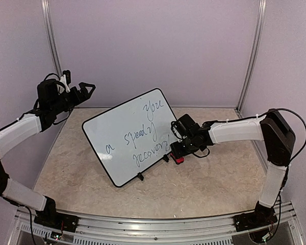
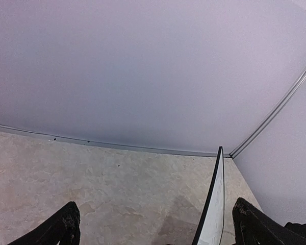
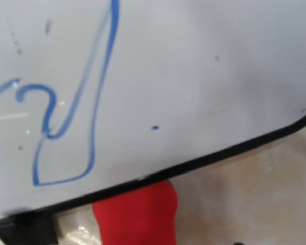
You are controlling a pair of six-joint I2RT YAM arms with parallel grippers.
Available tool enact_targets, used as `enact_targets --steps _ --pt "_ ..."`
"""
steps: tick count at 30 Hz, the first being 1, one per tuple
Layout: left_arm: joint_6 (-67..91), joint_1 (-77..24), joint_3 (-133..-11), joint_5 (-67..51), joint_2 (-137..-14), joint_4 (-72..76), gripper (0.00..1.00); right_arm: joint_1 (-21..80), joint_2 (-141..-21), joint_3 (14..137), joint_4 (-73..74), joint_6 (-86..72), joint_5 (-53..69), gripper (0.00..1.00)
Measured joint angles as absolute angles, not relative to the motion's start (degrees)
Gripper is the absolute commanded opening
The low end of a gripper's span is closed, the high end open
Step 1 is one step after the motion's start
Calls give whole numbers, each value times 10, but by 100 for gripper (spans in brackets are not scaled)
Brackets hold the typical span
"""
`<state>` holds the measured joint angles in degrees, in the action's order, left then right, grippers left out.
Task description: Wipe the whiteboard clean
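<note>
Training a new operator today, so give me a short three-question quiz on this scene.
1. True or false: the whiteboard has been wiped clean.
2. Which arm's gripper is at the red eraser? A: left. B: right.
3. Fill in: the writing on the board is ___ in colour.

Key
1. False: handwriting still covers it.
2. B: the right gripper sits by the board's lower right edge, over the eraser.
3. Blue.

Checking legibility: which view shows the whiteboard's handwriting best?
Top external: nearly the whole whiteboard and all its writing show. Right wrist gives only a close corner with a few blue strokes; left wrist sees just its edge.
</note>
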<state>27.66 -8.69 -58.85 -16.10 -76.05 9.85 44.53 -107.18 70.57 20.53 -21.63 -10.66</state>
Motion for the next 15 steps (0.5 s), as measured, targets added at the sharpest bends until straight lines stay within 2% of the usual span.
enact_targets --steps 15 --pt "279 -87 -588 -161 -761 99 99 441 -1098 705 191 -190 -77 57"
